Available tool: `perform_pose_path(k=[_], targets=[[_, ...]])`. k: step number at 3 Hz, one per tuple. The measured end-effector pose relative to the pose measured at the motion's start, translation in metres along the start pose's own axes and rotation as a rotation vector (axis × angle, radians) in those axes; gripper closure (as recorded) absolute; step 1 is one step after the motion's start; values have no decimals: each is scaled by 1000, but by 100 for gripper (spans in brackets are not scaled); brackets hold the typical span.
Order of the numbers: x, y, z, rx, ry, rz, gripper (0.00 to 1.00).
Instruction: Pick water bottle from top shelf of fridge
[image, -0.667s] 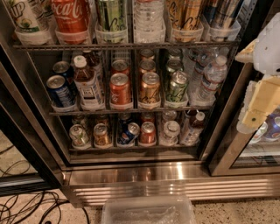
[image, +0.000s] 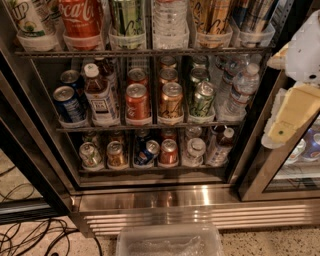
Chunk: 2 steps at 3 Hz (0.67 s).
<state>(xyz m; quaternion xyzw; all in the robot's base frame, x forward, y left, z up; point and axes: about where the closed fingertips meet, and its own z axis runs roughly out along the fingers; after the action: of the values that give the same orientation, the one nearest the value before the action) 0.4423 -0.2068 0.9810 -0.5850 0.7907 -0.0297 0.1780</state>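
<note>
The fridge (image: 165, 197) stands open in the camera view, with wire shelves and a shiny steel base. The top shelf (image: 145, 51) runs across the top of the picture and holds clear tubs with tall cans, one a red Coca-Cola (image: 81, 17). The water bottle (image: 170, 20) stands in a tub right of centre on that shelf; it is clear and ribbed, and its top is cut off by the frame. My gripper (image: 290, 112), white and cream, hangs at the right edge in front of the door frame. It is well to the right of the bottle and lower, touching nothing.
The middle rack holds short cans, a brown-drink bottle with white cap (image: 98, 95) and small water bottles (image: 242, 87). The bottom rack holds more cans. A black door frame (image: 257, 165) stands at the left. A clear plastic bin (image: 170, 241) and cables (image: 30, 235) lie on the floor.
</note>
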Motion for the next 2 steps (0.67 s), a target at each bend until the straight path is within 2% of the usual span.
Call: perform_pose_path(k=[1,2], targets=[[-29,6,-8,18,-74,29,0],[-61,15,-22,26,-203,90,0]])
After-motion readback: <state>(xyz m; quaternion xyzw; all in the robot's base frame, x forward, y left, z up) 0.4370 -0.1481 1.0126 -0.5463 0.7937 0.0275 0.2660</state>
